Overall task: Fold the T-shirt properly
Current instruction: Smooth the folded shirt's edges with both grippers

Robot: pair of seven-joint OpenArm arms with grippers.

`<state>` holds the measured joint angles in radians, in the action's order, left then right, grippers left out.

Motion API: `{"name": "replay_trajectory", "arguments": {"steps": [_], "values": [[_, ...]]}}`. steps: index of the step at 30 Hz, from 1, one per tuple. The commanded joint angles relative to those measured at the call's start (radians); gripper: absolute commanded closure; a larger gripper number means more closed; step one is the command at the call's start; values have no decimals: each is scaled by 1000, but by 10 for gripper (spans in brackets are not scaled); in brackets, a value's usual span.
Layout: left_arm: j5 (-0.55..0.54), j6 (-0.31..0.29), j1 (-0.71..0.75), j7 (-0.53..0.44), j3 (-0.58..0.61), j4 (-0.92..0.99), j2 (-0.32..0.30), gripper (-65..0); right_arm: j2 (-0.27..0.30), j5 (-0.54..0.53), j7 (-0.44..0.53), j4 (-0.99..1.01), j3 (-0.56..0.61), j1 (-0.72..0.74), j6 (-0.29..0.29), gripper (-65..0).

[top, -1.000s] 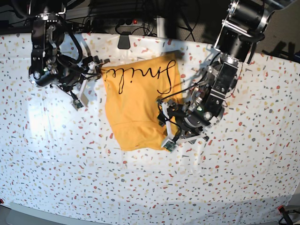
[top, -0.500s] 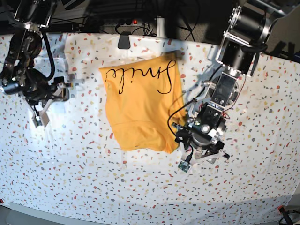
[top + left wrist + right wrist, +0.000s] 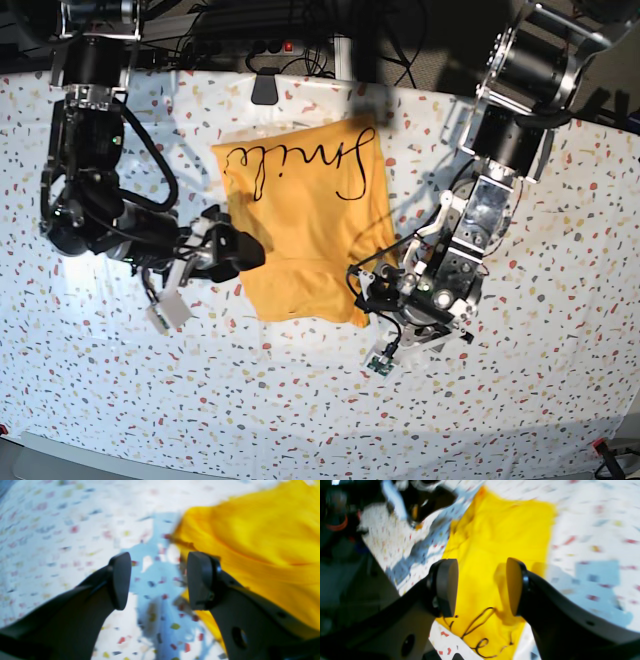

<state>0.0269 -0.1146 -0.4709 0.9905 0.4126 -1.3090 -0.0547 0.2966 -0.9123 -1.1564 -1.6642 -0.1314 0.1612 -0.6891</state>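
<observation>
The orange-yellow T-shirt lies folded in a rough rectangle at mid-table, its black "Smile" lettering along the far edge. My right gripper is on the base view's left, at the shirt's left edge. In its wrist view it is open and empty, above the shirt near the lettering. My left gripper is at the shirt's near right corner. In its wrist view it is open and empty over the tablecloth, with the shirt's edge beside its right finger.
A white speckled tablecloth covers the whole table. A dark clip-like object sits at the far edge behind the shirt. Cables and a power strip run behind the table.
My right arm left the shirt's far left corner, swung out left, then came back to the shirt's left edge lower down. My left gripper shifted slightly around the near right corner. The shirt stays put.
</observation>
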Motion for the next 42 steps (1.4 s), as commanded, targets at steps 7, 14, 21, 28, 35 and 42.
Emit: {"name": "replay_trajectory", "arguments": {"steps": [7,14,21,28,35,42], "values": [[8,-54,-34,5,-5,-19,-5,-344,-90,235,45,-1,139,13,-9,-310],[5,-58,-30,42,-5,-19,-83,-344,-184,529,200,177,136,13,-9,-310],[-45,-58,-28,34,-5,-19,-196,-344,-189,555,335,408,124,39,42,-310],[-195,-58,-28,26,-5,-19,-284,-344,-189,565,332,436,15,93,107,-310],[-326,-51,-28,-63,-5,-19,-343,-344,-205,470,320,433,-58,121,8,-310],[-369,-39,-28,-87,-64,-40,-344,-344,-205,384,298,363,-58,121,-9,-310]]}}
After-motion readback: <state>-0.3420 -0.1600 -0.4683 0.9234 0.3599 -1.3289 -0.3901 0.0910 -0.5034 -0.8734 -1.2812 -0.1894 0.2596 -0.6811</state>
